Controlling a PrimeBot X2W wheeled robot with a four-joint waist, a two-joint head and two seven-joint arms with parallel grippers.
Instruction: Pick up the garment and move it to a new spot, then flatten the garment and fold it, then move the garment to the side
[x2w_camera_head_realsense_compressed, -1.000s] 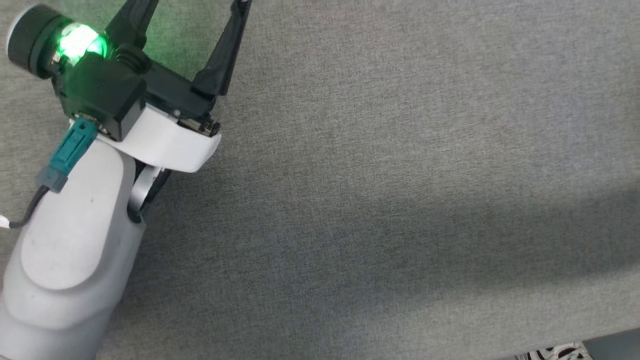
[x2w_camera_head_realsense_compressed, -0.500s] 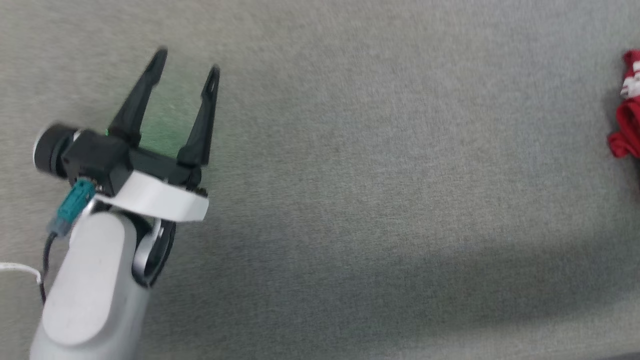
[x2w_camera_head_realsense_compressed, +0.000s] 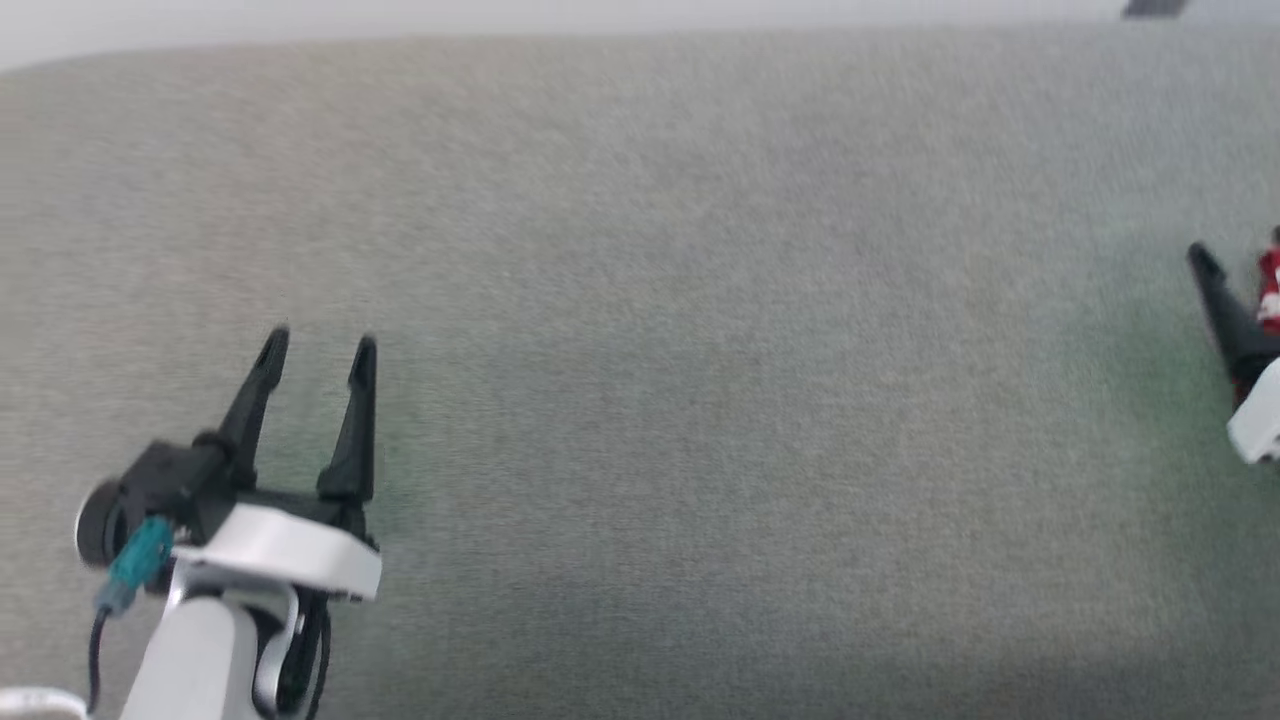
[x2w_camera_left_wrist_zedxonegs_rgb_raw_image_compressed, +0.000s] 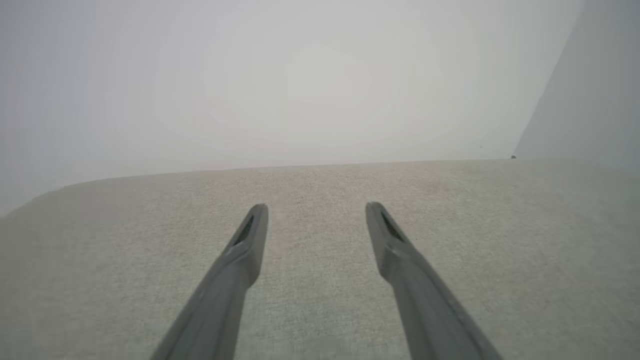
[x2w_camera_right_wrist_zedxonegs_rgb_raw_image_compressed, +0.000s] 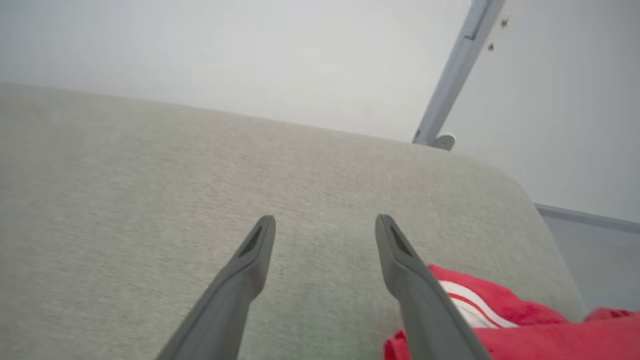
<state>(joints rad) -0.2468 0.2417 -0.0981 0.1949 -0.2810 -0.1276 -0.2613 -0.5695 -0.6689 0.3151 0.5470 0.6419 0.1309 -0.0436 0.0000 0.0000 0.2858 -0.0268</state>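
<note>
The garment (x2w_camera_right_wrist_zedxonegs_rgb_raw_image_compressed: 530, 330) is a red bunch with white and red stripes, lying near the right end of the grey fabric surface (x2w_camera_right_wrist_zedxonegs_rgb_raw_image_compressed: 150, 200). My right gripper (x2w_camera_right_wrist_zedxonegs_rgb_raw_image_compressed: 325, 220) is open with nothing between its fingers, and the garment lies just to the right of its right finger (x2w_camera_right_wrist_zedxonegs_rgb_raw_image_compressed: 425, 300). In the head view, a red bit of the garment (x2w_camera_head_realsense_compressed: 1270, 285) shows at the right edge, beside one dark finger (x2w_camera_head_realsense_compressed: 1222, 310). My left gripper (x2w_camera_head_realsense_compressed: 320, 345) is open and empty over bare fabric at the lower left, and its spread fingers also frame bare fabric in the left wrist view.
The grey surface (x2w_camera_head_realsense_compressed: 700, 350) ends at a pale wall (x2w_camera_head_realsense_compressed: 400, 15) on the far side. Its rounded right end (x2w_camera_right_wrist_zedxonegs_rgb_raw_image_compressed: 535, 200) drops to a grey floor (x2w_camera_right_wrist_zedxonegs_rgb_raw_image_compressed: 600, 250). A grey metal post (x2w_camera_right_wrist_zedxonegs_rgb_raw_image_compressed: 457, 75) stands behind that corner.
The head camera has swung, shifting the whole picture. The garment and a finger of my right gripper now show at the right edge. My left gripper stays open.
</note>
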